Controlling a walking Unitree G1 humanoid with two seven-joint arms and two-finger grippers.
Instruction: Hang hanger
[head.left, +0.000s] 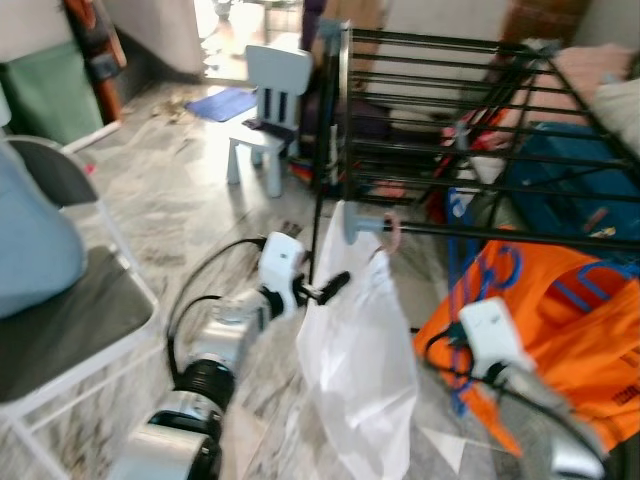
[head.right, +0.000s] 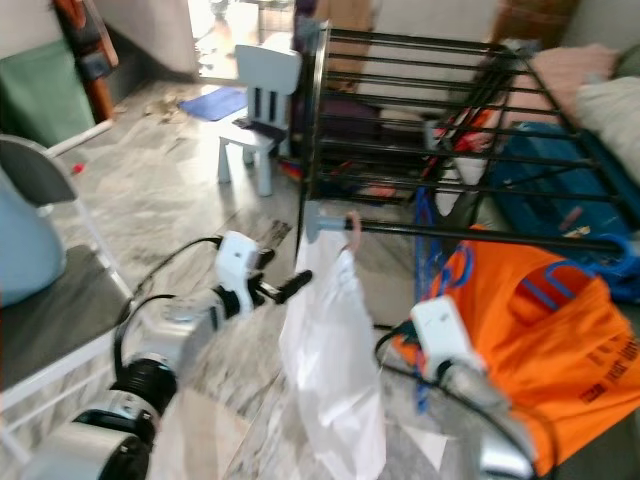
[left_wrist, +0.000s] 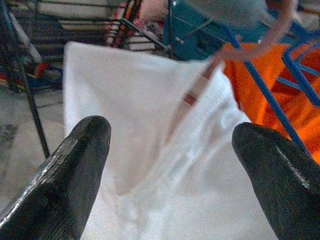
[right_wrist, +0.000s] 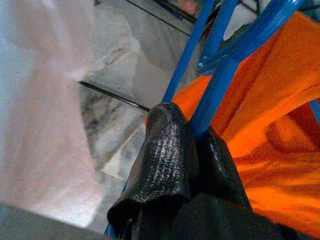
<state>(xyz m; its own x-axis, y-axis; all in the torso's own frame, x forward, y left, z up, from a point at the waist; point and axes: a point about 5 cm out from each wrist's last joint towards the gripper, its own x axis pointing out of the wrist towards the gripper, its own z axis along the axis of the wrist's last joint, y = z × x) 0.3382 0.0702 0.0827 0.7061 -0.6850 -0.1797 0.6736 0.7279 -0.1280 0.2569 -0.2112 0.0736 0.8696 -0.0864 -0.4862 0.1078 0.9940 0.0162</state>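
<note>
Setting: a marble-tiled floor (head.left: 170, 215) is shown, with a black drying rack (head.left: 480, 110) standing at the centre and right.
Far left: a dark-seated chair (head.left: 60, 330) is seen; behind it, a small white chair (head.left: 268, 100) is placed near the rack.
Left gripper (head.left: 335, 287): it is held just beside the white garment (head.left: 360, 360), with its fingers spread apart and nothing between them.
White garment: it is hung from the rack's front rail by a pink hanger (head.left: 392, 232).
Right gripper (right_wrist: 192, 145): it is clamped on the blue hanger (right_wrist: 220, 75), below the front rail.
Blue hanger: it is carried empty and is not yet hooked on the rail.
Risk: the hook may miss the rail; the white garment may be knocked by either arm.
</note>
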